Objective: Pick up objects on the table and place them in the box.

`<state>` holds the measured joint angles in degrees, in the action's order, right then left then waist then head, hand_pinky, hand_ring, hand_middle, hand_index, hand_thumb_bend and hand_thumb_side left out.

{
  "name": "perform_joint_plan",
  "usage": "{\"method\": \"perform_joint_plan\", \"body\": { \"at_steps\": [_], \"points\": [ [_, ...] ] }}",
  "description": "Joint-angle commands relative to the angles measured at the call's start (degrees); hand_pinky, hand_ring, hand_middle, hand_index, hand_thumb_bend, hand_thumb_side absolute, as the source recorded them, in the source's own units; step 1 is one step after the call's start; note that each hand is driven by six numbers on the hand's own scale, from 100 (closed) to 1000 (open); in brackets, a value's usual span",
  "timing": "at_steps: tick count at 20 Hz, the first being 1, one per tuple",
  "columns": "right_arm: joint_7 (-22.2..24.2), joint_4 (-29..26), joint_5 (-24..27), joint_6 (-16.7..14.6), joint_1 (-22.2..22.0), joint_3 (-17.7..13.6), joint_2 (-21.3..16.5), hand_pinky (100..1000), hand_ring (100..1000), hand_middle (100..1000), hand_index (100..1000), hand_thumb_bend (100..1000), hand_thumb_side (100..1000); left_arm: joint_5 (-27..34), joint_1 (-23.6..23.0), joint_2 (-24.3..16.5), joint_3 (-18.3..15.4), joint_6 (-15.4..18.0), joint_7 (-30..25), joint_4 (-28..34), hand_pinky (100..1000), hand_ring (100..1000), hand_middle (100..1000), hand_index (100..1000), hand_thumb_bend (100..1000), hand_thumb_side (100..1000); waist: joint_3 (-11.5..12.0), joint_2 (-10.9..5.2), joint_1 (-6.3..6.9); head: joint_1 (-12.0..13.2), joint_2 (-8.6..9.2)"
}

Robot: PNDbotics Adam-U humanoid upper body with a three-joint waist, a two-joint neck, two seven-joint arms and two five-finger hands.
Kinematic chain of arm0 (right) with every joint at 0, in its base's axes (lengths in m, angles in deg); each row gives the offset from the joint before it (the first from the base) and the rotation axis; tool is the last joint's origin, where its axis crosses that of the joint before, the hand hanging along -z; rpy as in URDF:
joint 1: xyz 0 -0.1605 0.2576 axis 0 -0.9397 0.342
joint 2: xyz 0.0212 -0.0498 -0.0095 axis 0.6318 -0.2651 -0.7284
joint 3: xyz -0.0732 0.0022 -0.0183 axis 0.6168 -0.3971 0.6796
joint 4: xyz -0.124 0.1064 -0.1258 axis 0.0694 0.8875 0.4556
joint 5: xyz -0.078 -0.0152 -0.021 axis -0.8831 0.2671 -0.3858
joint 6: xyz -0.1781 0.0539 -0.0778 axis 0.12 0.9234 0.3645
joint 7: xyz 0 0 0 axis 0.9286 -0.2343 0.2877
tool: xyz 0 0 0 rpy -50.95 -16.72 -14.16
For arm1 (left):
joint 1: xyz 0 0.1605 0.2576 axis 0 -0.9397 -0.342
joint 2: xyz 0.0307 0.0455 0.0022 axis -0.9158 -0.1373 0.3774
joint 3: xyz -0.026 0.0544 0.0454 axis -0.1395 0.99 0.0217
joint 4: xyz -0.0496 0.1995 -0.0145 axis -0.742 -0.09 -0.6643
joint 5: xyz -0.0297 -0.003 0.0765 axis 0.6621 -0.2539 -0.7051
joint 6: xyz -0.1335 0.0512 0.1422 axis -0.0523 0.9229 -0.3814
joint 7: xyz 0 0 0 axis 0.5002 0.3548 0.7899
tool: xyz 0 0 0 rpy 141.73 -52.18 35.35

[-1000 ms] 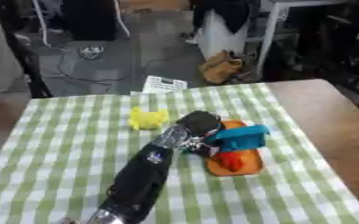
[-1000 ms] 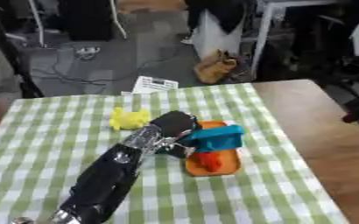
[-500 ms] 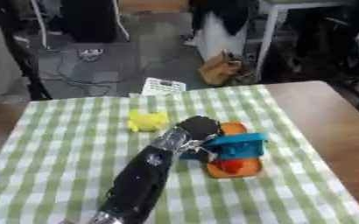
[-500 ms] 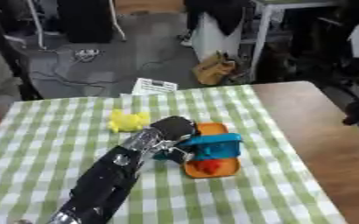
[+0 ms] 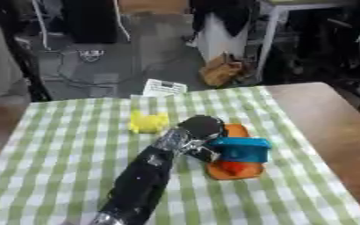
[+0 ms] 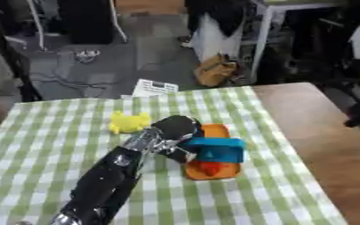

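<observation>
Left hand: it reaches over the checked table to the orange box. I cannot tell if its fingers are bent or straight.
Blue thing: sits over the box, touching the hand, likely being put in.
Red thing: inside the box.
Yellow toy: waits on the cloth beside the arm.
In the way: nothing.
Right hand: not seen.

A wooden table stood covered over most of its top by a green-and-white checked cloth. On the cloth lay a small yellow object and, to its right and apart from it, an orange tray holding something red.
</observation>
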<state>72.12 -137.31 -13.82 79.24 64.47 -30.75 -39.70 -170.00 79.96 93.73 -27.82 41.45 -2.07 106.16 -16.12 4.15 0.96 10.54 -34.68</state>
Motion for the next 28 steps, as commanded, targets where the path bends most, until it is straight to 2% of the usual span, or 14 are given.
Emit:
{"method": "perform_joint_plan", "body": {
  "at_steps": [1, 7, 10, 13, 14, 20, 28],
  "points": [
    [0.1, -1.4, 0.4, 0.0, 0.7, -0.1, -0.8, 520, 602, 736, 752, 100, 689, 0.0, 1.5, -0.8, 0.1, 0.5, -1.0, 1.2, 646, 566, 598, 688, 208, 296, -0.1, -0.69, 0.56, 0.1, 0.61],
    [0.1, -1.4, 0.4, 0.0, 0.6, -0.2, -0.8, 520, 602, 736, 752, 100, 689, -0.1, 1.5, -0.8, -0.1, 0.6, -2.2, 1.3, 661, 599, 644, 721, 201, 326, -0.2, -0.64, 0.55, 0.1, 0.59],
    [0.1, -1.4, 0.4, 0.0, 0.6, -0.2, -0.7, 520, 602, 736, 752, 100, 690, 0.2, 1.5, -0.8, -0.2, 0.3, -2.0, 1.6, 674, 646, 706, 767, 213, 354, -0.2, -0.64, 0.55, 0.1, 0.67],
    [0.1, -1.4, 0.4, 0.0, 0.6, -0.2, -0.7, 520, 602, 736, 752, 100, 690, 0.5, 1.5, -0.8, -0.2, 0.2, -1.4, 1.8, 679, 670, 726, 786, 218, 367, -0.2, -0.63, 0.53, 0.1, 0.71],
    [0.1, -1.4, 0.4, 0.0, 0.6, -0.2, -0.7, 520, 602, 736, 752, 100, 690, 0.6, 1.5, -0.8, -0.1, 0.2, -1.2, 1.8, 687, 694, 744, 795, 231, 398, -0.2, -0.62, 0.52, 0.1, 0.71],
    [0.1, -1.4, 0.4, 0.0, 0.5, -0.2, -0.7, 520, 602, 736, 752, 100, 690, 0.8, 1.6, -0.8, -0.1, 0.6, -1.3, 1.9, 704, 722, 765, 803, 251, 452, -0.2, -0.6, 0.51, 0.0, 0.7],
    [0.1, -1.4, 0.4, 0.0, 0.5, -0.2, -0.7, 520, 603, 736, 752, 100, 690, 1.7, 1.7, -0.9, -0.2, 0.6, -1.1, 2.5, 706, 720, 768, 802, 260, 450, -0.1, -0.61, 0.44, -0.1, 0.82]
  ]
}}
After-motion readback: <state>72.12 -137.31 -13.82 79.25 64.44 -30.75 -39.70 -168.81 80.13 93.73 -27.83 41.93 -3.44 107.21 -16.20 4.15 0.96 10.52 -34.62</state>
